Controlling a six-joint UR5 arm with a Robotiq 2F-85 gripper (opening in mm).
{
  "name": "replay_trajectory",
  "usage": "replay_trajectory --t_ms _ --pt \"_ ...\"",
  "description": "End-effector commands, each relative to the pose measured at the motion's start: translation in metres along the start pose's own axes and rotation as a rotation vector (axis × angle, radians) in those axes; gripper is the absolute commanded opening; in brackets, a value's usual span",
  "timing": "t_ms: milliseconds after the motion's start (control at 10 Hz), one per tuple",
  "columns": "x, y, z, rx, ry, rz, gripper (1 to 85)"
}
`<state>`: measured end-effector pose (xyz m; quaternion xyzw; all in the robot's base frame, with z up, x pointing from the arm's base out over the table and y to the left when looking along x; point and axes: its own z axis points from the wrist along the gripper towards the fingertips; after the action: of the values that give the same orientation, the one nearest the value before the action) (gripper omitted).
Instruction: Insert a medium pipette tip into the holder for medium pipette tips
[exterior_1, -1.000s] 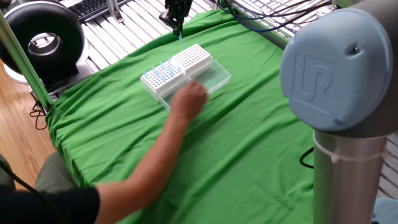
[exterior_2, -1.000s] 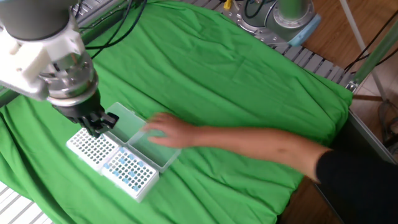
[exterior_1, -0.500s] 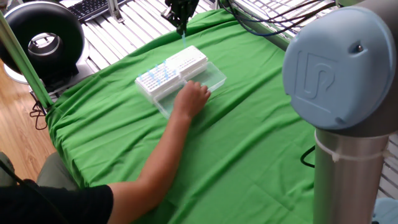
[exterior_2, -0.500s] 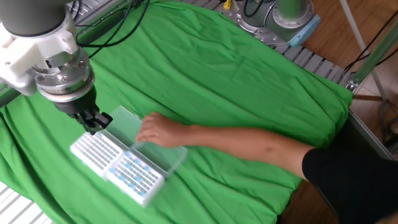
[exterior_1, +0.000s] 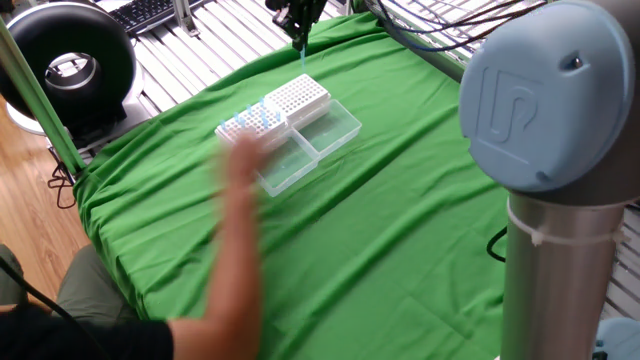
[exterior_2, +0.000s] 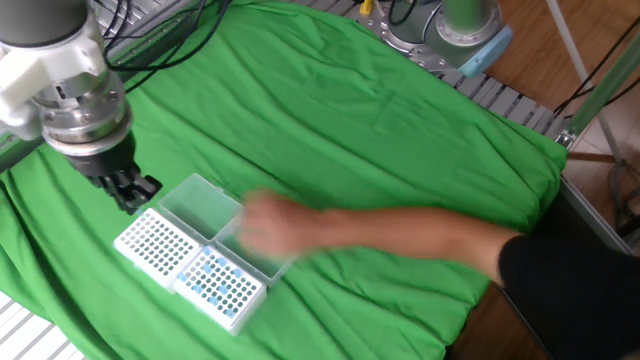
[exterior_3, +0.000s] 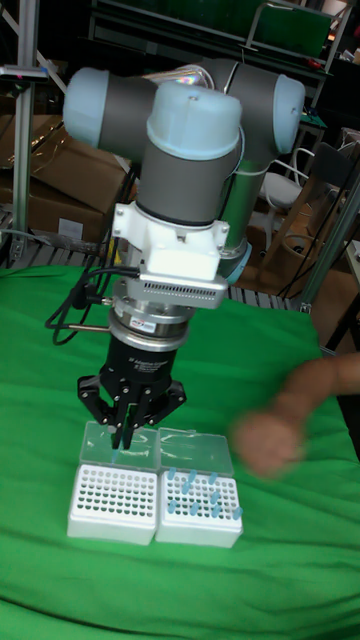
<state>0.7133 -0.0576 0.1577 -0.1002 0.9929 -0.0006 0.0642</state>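
The holder for medium pipette tips (exterior_1: 297, 97) (exterior_2: 154, 243) (exterior_3: 112, 499) is the white block with an empty grid of holes, its clear lid (exterior_3: 118, 443) lying open behind it. My gripper (exterior_1: 300, 30) (exterior_2: 137, 197) (exterior_3: 124, 436) hangs just above the holder's far edge. It is shut on a thin pale-blue medium pipette tip (exterior_1: 302, 58) that points down. The tip's end is clear of the holes in the fixed view. A second white rack (exterior_1: 250, 124) (exterior_2: 219, 287) (exterior_3: 199, 508), with several blue tips in it, touches the holder's side.
A person's blurred hand (exterior_1: 240, 170) (exterior_2: 270, 225) (exterior_3: 270, 440) and forearm reach across the green cloth (exterior_1: 400, 220) close to the racks. A black round device (exterior_1: 70, 65) and a keyboard (exterior_1: 150, 10) lie past the table's far-left edge.
The hand has let go of the racks and is drawing back. The racks have shifted and turned slightly on the cloth. My gripper has moved a little away from the hand, tip still held.
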Motion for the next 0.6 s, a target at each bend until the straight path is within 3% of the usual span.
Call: replay_trajectory --t_ms 0,500 --pt "-0.01 -0.014 0.011 -0.007 -0.038 -0.03 1.0" --pt "-0.001 -0.02 0.022 -0.009 -0.055 -0.044 1.0"
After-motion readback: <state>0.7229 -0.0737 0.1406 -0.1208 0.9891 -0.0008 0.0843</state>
